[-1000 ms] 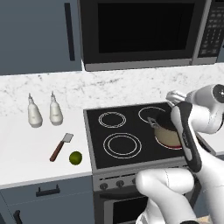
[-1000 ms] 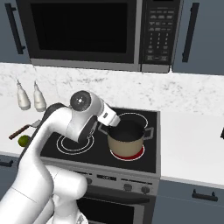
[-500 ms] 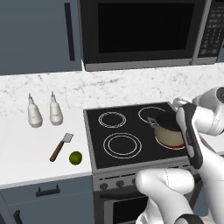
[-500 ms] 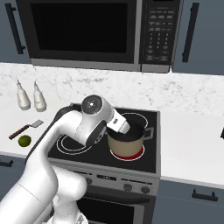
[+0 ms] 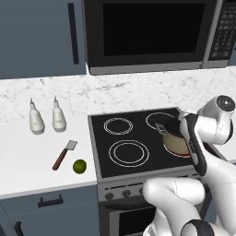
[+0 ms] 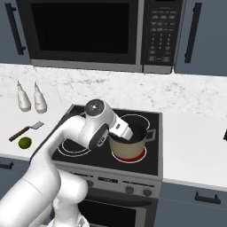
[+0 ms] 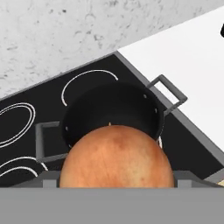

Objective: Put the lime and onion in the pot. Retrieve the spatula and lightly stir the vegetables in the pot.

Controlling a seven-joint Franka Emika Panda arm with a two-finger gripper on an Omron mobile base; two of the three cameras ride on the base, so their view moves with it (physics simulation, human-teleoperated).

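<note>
Gripper (image 7: 116,186) is holding the onion (image 7: 116,157) between its jaws, hanging just above the pot (image 7: 111,114), which is sitting on the front right burner of the stove (image 5: 133,138). Pot interior is looking dark and bare. Lime (image 5: 79,166) is lying on the left counter (image 5: 27,156), just beside the spatula (image 5: 64,154). Two white bottles (image 5: 46,116) are standing behind them.
</note>
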